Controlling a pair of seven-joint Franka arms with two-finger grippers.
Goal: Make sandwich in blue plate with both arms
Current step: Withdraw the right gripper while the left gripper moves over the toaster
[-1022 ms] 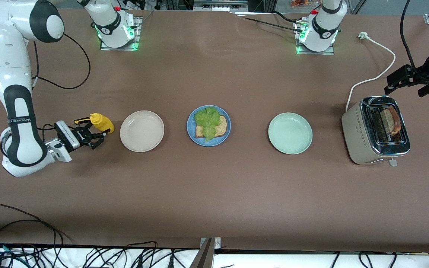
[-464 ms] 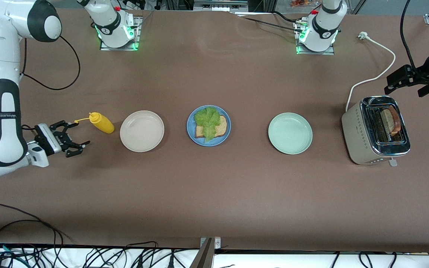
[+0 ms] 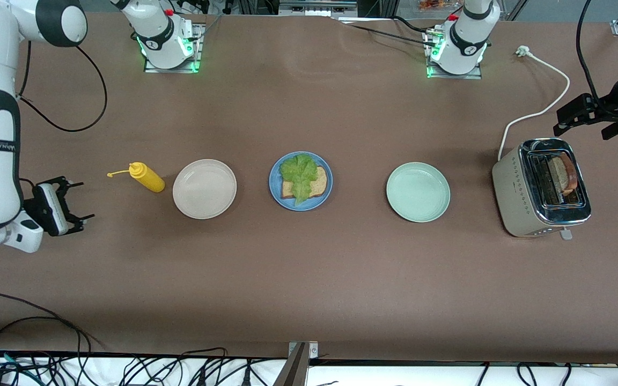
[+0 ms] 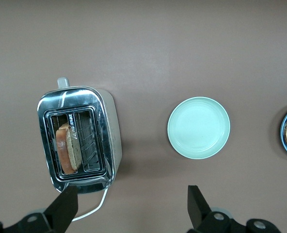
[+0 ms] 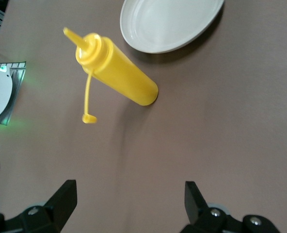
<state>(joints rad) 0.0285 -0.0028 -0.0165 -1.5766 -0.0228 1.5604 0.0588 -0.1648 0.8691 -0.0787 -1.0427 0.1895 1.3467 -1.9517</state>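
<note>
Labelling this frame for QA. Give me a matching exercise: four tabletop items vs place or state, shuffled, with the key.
Items:
1. lettuce leaf
2. yellow bottle
3. loose toast slice
4. mint-green plate

Place or state:
A. standing in the toaster slot
B. holds nothing
C. on the bread on the blue plate
D. lying beside the cream plate, cap off

Pairs: 1-C, 2-D, 3-A, 4-B

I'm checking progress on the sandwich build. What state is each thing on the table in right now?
blue plate: holds one toast slice with lettuce on top, no second slice yet.
toaster: one toast standing in a slot.
cream plate: bare.
mint plate: bare.
mustard bottle: lying on its side, cap off.
left gripper: open, over the toaster.
right gripper: open, holding nothing.
</note>
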